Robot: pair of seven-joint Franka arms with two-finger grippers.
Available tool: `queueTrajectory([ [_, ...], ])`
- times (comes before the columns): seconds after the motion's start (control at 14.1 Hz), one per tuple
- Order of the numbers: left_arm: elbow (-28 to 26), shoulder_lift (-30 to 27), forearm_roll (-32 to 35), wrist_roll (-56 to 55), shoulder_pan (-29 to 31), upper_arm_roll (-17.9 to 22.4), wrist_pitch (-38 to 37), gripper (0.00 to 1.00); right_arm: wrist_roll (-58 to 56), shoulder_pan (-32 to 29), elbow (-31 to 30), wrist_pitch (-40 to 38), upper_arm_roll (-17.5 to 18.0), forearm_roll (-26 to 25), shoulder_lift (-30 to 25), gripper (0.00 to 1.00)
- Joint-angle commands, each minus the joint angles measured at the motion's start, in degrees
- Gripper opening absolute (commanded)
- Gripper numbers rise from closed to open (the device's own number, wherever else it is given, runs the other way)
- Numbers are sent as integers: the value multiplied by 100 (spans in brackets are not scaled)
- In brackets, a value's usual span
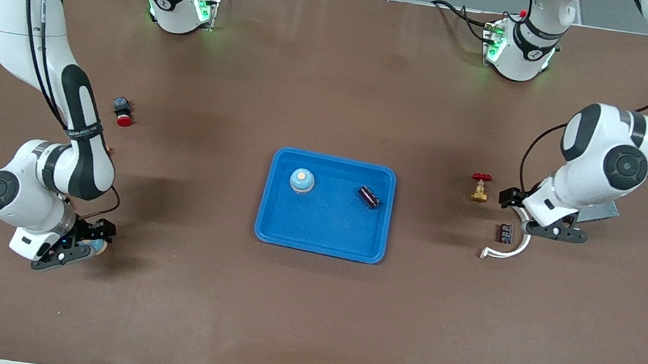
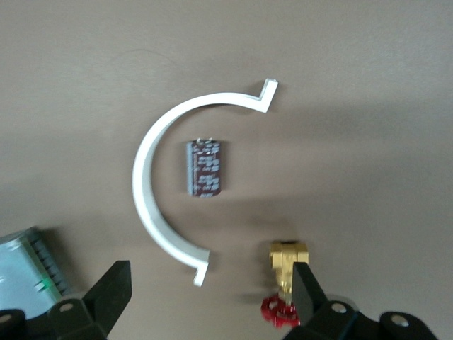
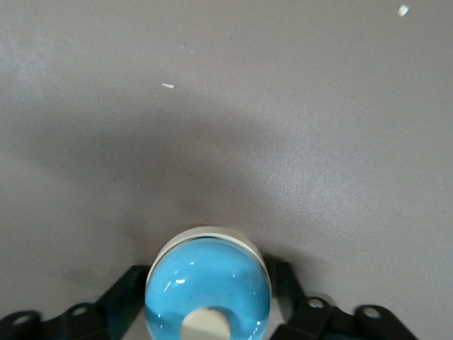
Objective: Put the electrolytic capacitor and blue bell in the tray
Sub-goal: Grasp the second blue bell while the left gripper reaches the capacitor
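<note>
The bright-blue tray lies mid-table. In it stand a blue bell and a dark electrolytic capacitor. A second blue bell sits low at the right arm's end of the table, where my right gripper is closing on its sides. In the right wrist view the black fingers stand either side of the dome. My left gripper hangs open with nothing between its jaws. It hangs over the table beside another capacitor, which lies inside a white curved clip.
A brass valve with a red handwheel stands near the left gripper. The capacitor and clip lie just nearer the front camera than the valve. A grey metal plate sits under the left wrist. A red push-button lies by the right arm.
</note>
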Motion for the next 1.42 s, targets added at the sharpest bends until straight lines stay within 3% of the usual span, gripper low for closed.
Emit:
queueTrajectory([
  [0.0, 59, 458, -4, 103, 26, -15, 494, 100, -92, -43, 95, -49, 68, 289, 84, 0],
  [0.21, 199, 722, 40, 94, 26, 11, 619, 100, 144, 97, 323, -574, 68, 686, 31, 0],
  [0.35, 374, 889, 84, 103, 8, 29, 619, 100, 905, 273, 560, -1233, 59, 687, -56, 0],
  [0.71, 568, 1092, 515, -12, 87, 55, 637, 100, 2611, 782, 535, -1849, 68, 687, -303, 0],
  [1.35, 955, 1540, 524, -363, -1, 55, 654, 100, 6697, 2723, 359, -1851, 6, 433, -822, 0],
])
